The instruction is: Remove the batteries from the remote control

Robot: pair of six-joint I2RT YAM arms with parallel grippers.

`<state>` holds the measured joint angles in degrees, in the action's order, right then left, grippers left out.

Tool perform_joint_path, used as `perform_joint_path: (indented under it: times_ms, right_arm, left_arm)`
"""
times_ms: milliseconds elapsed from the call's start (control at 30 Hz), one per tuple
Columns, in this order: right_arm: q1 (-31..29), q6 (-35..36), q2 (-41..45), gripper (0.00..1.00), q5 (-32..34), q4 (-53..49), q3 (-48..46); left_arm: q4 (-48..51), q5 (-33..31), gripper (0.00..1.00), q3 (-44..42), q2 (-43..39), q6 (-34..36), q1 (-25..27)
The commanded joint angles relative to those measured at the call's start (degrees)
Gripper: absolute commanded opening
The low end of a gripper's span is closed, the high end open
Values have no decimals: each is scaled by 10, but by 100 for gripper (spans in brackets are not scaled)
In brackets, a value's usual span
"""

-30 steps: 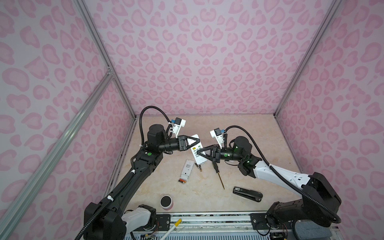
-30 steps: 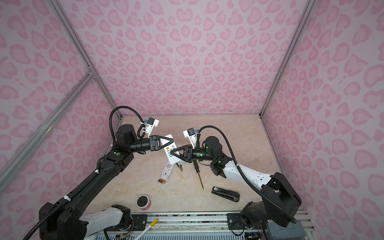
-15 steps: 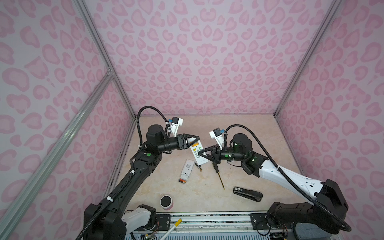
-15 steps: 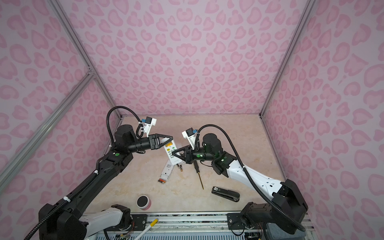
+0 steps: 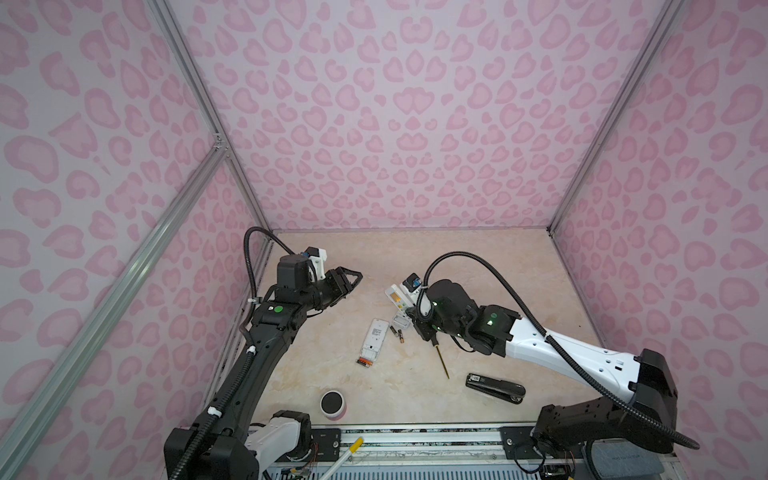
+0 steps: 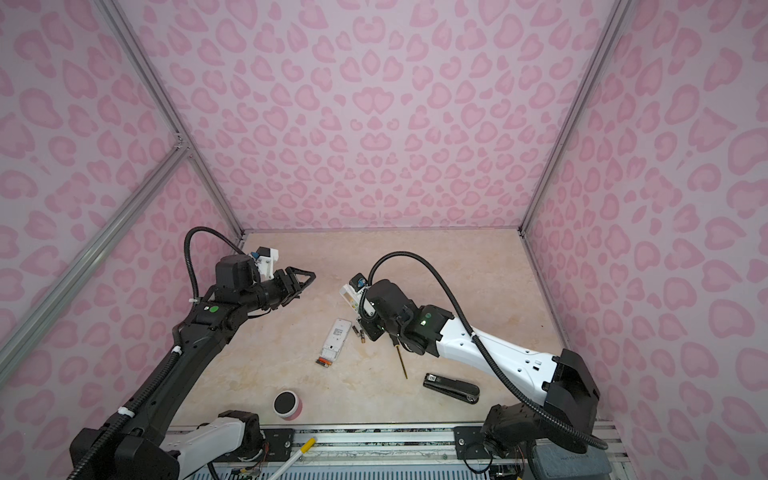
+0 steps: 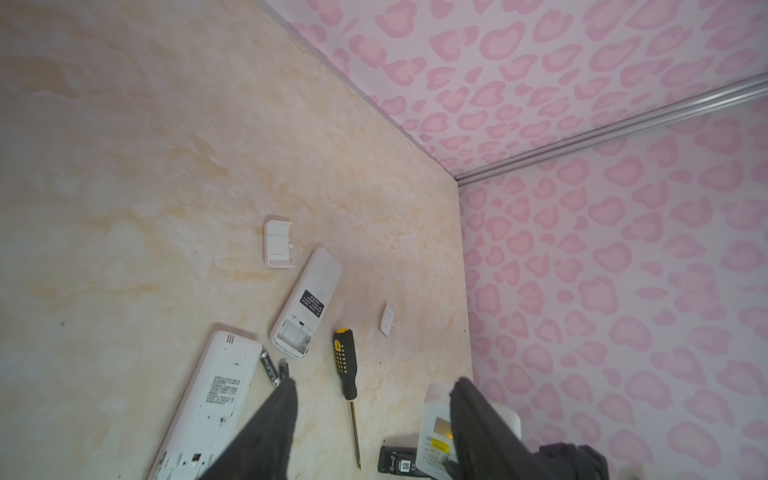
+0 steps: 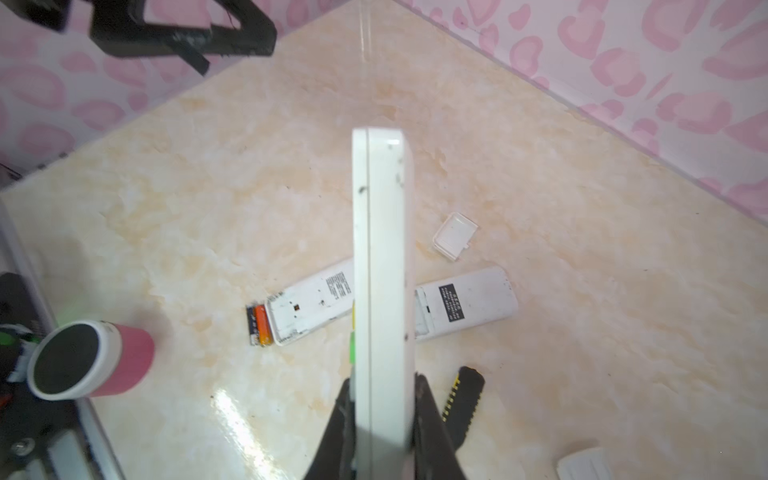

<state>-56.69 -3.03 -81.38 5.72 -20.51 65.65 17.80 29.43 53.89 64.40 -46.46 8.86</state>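
My right gripper (image 8: 382,399) is shut on the lower end of a white remote control (image 8: 382,257), holding it edge-up above the table; its display side shows in the left wrist view (image 7: 436,432). My left gripper (image 5: 353,276) is open and empty, well to the left of that remote (image 5: 397,297). Two loose batteries (image 5: 397,333) lie on the table beside a long white remote (image 5: 372,340) that is face down. More batteries (image 8: 259,324), orange and dark, show at that remote's open end. A shorter remote (image 7: 307,303) lies with an empty compartment.
A black and yellow screwdriver (image 5: 440,357) lies under my right arm, with a black stapler (image 5: 494,387) nearer the front. A pink cup (image 5: 333,402) stands at the front edge. Two white battery covers (image 7: 278,243) (image 7: 387,319) lie beyond the remotes.
My left gripper has opened, let go of the held remote and drawn back to the left. The right gripper keeps the remote alone and has pulled it slightly right.
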Motion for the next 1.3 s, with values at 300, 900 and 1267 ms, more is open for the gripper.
perform_joint_path:
  times_ms: [300, 900, 1267]
  right_arm:
    - [-118, 155, -92, 3, 327, 9, 20]
    - [-150, 205, -108, 4, 362, 59, 20]
    - [-158, 210, -120, 13, 367, 54, 30]
  left_arm:
    - [-22, -15, 64, -29, -3, -249, 69]
    - [-66, 74, 57, -49, 28, -358, 104]
    - [-95, 96, 25, -53, 41, -358, 113]
